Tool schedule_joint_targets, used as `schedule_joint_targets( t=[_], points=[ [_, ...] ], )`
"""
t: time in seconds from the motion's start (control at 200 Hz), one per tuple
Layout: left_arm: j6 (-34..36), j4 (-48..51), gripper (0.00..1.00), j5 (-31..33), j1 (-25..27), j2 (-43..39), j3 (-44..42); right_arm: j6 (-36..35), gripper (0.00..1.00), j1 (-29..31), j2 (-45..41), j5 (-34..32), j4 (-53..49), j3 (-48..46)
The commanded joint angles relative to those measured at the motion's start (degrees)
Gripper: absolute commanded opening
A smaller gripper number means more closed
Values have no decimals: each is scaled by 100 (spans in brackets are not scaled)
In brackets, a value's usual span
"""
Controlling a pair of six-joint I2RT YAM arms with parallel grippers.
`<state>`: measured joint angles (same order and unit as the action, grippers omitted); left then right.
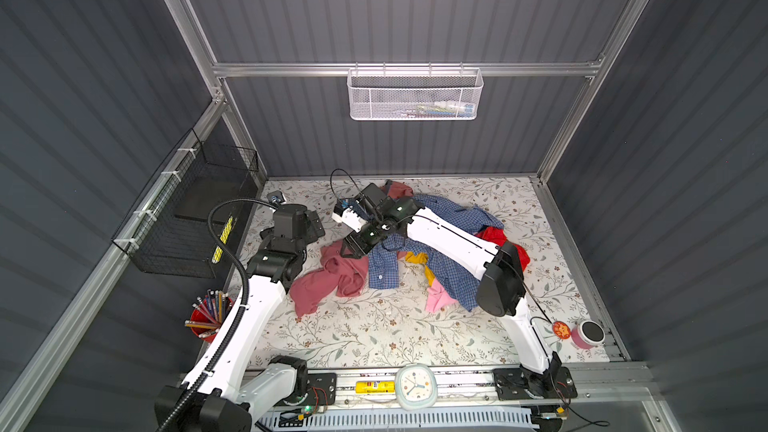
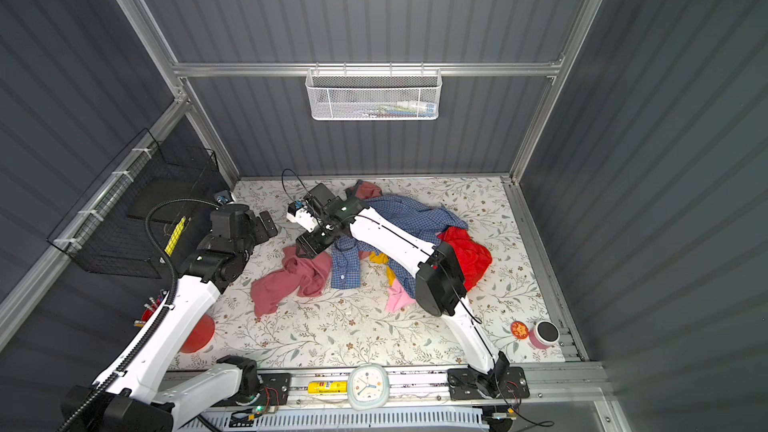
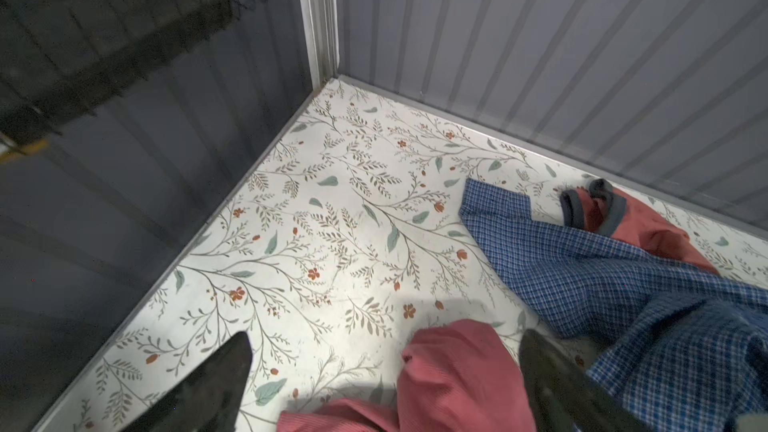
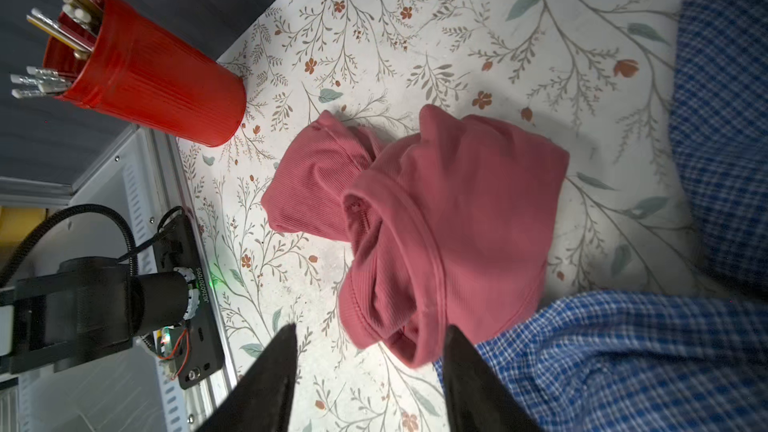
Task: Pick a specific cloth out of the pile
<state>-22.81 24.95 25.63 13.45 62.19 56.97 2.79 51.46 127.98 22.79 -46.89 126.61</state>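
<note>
Wire basket [image 1: 183,218]: black, hung on the left wall above the edge of the table [image 1: 374,338].
Red cup [image 1: 203,322]: you have it upright at the table's front-left corner, full of pencils.
Left gripper [image 1: 316,224]: your jaws stand wide apart and hold nothing. They hang above the table at the rear left, near the far end of the cloth.
The cloth [image 1: 328,280]: dusty salmon-pink knit, crumpled on the table just left of the pile. In the right wrist view, 1 edge lies against the blue checked flap.
Right gripper [image 1: 351,249]: it reaches across the middle, jaws apart, over the cloth's rear end, clamped on nothing. You cannot tell whether a tip touches the fabric.
The pile [image 1: 457,222]: 1 heap at rear centre, partly beneath your right arm.
Blue checked shirt [image 1: 384,270]: largest piece, spread over the heap.
Grey-trimmed salmon piece [image 1: 399,189]: at the heap's rear edge, touching the shirt.
Yellow piece [image 1: 415,258]: showing from under the shirt at the front.
Pale pink piece [image 1: 438,297]: at the heap's front edge, beside the yellow.
Red cloth [image 1: 498,238]: bright, on the heap's right side.
Pink pot [image 1: 586,334]: front-right corner, well apart from the heap.
</note>
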Motion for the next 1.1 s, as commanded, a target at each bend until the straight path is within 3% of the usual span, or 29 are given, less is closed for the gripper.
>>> schedule_joint_targets(
  t=[0.0,0.03,0.195,0.28,0.5,0.64,0.811,0.991,1.096],
  points=[
    [-218,502,100,-647,-18,314,-47,-233,74,-33,-315,-298,-91,-116],
    [-252,569,100,-799,-18,423,-34,-288,83,-31,-396,-299,-61,-115],
    [-369,729,100,-1889,-10,1031,-53,-232,91,-243,-675,-945,133,-195],
    [-469,1111,100,-2248,11,1575,96,98,99,-571,-625,-706,337,-192],
    [-470,1863,100,-1943,286,2877,599,698,98,-830,288,-616,217,743],
    [-415,1911,100,-1781,552,3351,697,1164,87,-853,1057,-165,108,1504],
    [-458,1966,97,-1508,625,3885,576,1944,65,-874,1548,451,556,1402],
    [-625,1774,77,-866,614,4134,459,2504,54,-1054,2058,690,610,1463],
    [-583,1725,63,-695,517,4215,591,2825,46,-1255,2263,493,535,1463]
  ],
)
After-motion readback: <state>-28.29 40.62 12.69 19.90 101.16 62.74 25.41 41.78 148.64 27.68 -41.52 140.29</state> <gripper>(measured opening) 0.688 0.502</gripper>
